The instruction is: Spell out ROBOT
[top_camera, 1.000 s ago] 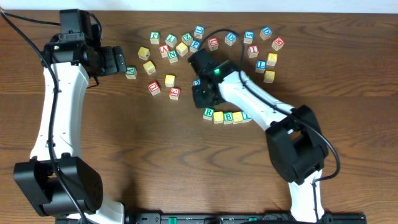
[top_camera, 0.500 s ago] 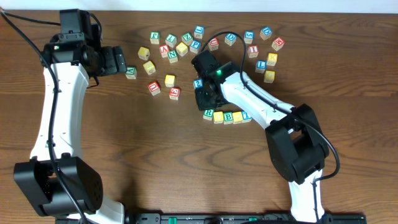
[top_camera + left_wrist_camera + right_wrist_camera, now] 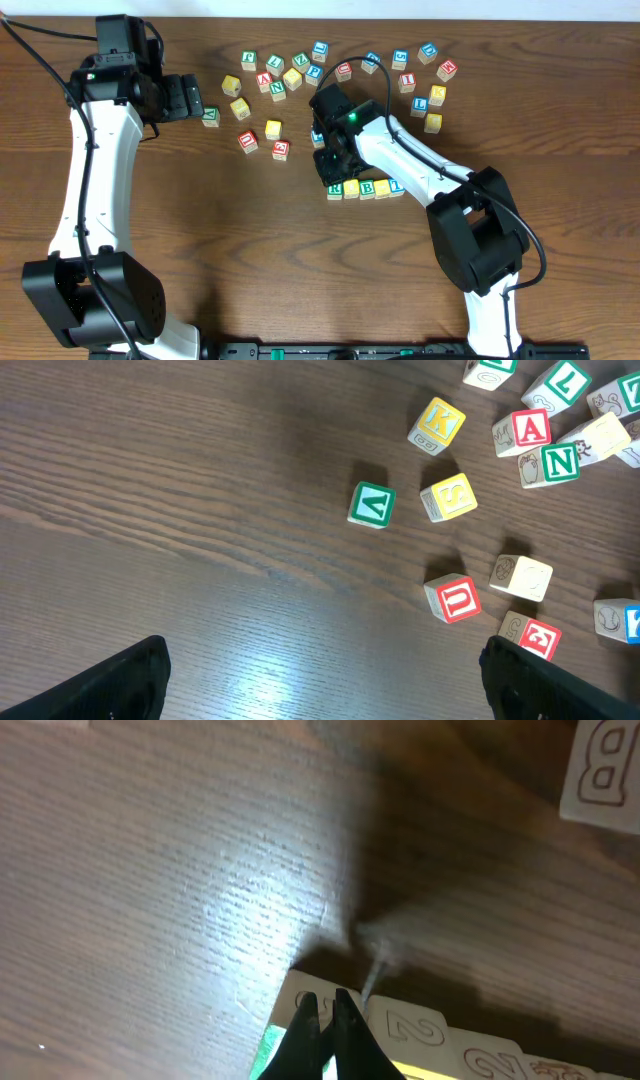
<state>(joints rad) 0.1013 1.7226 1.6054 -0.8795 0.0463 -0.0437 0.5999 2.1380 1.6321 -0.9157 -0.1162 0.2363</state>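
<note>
Top-down overhead, low wrist views; blocks shared

1. The left arm reaches along the left side and bends at the far end toward the right.
2. The left gripper points right, jaws spread wide. In the wrist view its two fingers sit at opposite lower corners.
3. The right arm stretches from the near right, up and leftward to the middle.
4. The right gripper angles down toward the near edge, its fingertips pressed together with no gap between them.
</note>
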